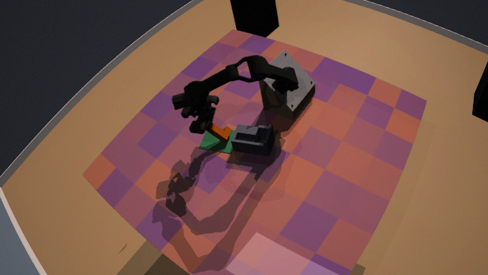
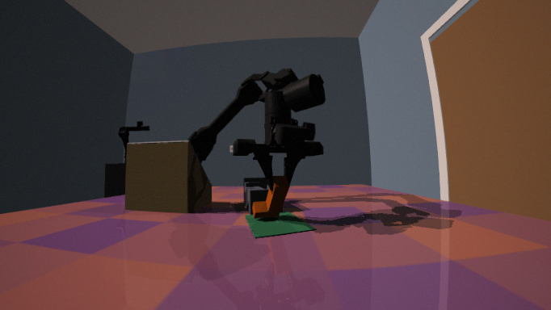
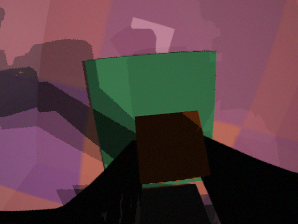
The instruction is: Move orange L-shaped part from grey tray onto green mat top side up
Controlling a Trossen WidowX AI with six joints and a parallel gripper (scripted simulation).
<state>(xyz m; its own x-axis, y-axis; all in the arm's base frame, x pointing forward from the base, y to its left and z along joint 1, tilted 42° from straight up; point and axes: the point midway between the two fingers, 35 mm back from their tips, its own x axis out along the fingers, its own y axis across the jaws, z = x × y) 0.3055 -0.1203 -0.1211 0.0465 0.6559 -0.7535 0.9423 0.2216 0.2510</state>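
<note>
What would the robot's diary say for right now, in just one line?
phase: placing | gripper: shut on orange L-shaped part | part: tilted, low end at green mat | grey tray: pocket vacated

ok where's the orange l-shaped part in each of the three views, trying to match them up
Top: the orange L-shaped part is left of centre, below the gripper, over the green mat.
Exterior: centre, hanging tilted from the gripper, its lower end at the mat.
Wrist: a dark brown block at lower centre between the fingers, in shadow.
Shared landmark: the green mat, directly under the part in every view.
</note>
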